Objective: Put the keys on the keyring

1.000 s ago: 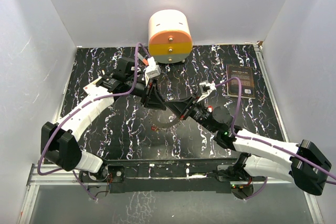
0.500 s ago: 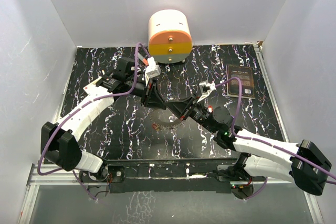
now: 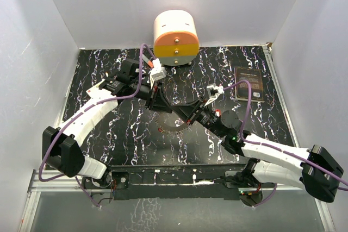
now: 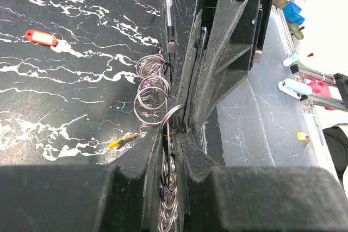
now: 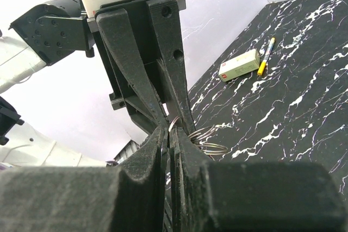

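- Keyring (image 4: 152,78): light, stiff, slippery wire loops, held above the table (image 4: 81,4); left gripper (image 4: 169,145) and right gripper (image 5: 167,134) both pinch it.
- Red key (image 4: 41,37) lies on the table and yellow key (image 4: 122,142) hangs on the keyring; tiny and light, probably best pinched by their flat heads.

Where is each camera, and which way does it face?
Top external: above, behind the robot, looking down on the black marbled table; both arms show.
Left wrist: on the left arm, looking along the left fingers at silver wire rings.
Right wrist: on the right arm, looking past the right fingers toward the left fingers.
Both wrist views share the rings.
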{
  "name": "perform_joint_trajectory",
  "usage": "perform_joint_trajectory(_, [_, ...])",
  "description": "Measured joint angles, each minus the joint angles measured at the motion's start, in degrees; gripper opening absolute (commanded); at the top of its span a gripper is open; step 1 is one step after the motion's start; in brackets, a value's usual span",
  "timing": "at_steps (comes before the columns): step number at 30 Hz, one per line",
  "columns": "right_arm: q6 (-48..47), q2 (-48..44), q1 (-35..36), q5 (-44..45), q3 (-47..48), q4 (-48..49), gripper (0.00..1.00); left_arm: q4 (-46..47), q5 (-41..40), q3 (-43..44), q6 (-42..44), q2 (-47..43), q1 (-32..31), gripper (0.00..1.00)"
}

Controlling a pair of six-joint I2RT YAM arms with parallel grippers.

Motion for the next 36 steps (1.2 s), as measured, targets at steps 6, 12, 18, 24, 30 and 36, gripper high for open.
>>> perform_joint_trajectory(6, [0.02,-2.14,0.26,0.85,-0.15,-0.44,0.35,-0.98,-0.48,0.09,0.87,0.0,-0.09,0.0])
perform_joint_trajectory(12, [-1.75,-9.09,0.15,6.03,-0.15,-4.87,0.47,-3.26,-3.65,0.11,2.6,-0.02,-0.48,0.0])
perform_joint_trajectory(18, [-4.11,-15.63,0.13,13.33,-0.09,-13.79,0.48,-4.79,-6.95,0.11,4.07,-0.02,-0.5,0.0])
perform_joint_trajectory(24, [-8.48,-17.53,0.11,17.55,1.73,-24.3,0.28,-5.97,-10.01,0.11,5.62,-0.02,-0.5,0.0])
perform_joint_trajectory(30, [-15.93,-13.4,0.11,11.96,7.89,-30.47,0.22,-7.23,-10.16,0.31,6.91,-0.02,-0.5,0.0])
perform_joint_trajectory(36, [-23.15,-10.69,0.09,2.78,11.85,-33.29,0.24,-10.08,-9.88,0.44,9.07,-0.02,-0.63,0.0])
